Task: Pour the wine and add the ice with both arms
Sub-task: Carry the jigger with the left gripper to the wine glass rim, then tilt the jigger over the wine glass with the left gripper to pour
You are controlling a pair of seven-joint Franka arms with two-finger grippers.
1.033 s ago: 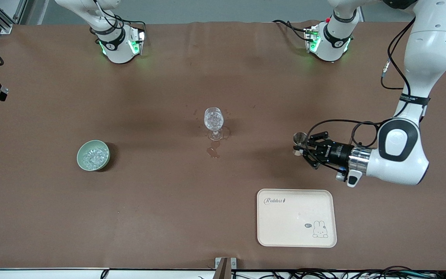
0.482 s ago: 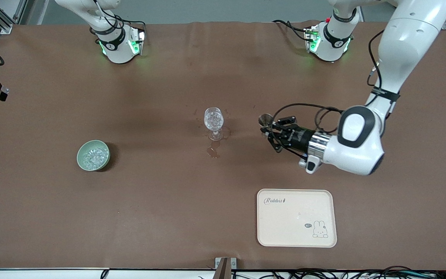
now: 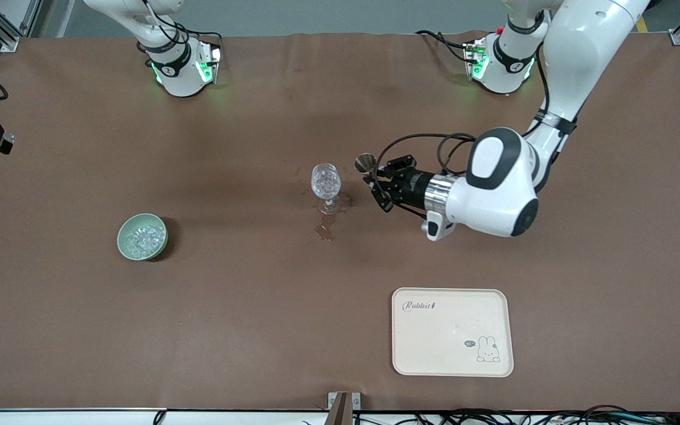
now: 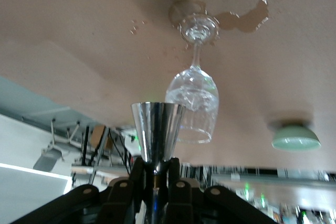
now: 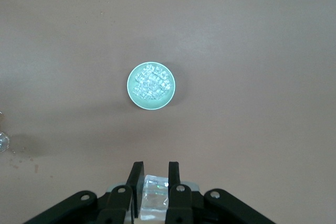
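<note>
A clear stemmed wine glass [image 3: 325, 180] stands upright mid-table; it also shows in the left wrist view [image 4: 194, 108]. My left gripper [image 3: 382, 184] is shut on the stem of a small metal measuring cup [image 3: 366, 162], held tipped over just beside the glass toward the left arm's end [image 4: 156, 129]. A green bowl [image 3: 142, 236] holds several ice chunks [image 5: 151, 83] toward the right arm's end. My right gripper [image 5: 155, 174] hangs high over the table near the bowl, shut on one ice cube [image 5: 156, 195]. It is at the left edge of the front view.
A cream tray [image 3: 452, 332] with a rabbit print lies near the front edge. A wet stain [image 3: 325, 231] marks the brown cloth just in front of the glass foot. The arm bases [image 3: 177, 65] stand along the back edge.
My left arm has swung the metal cup from over the table near the tray toward the wine glass and now holds it beside the glass. Glass, bowl and tray have not moved.
</note>
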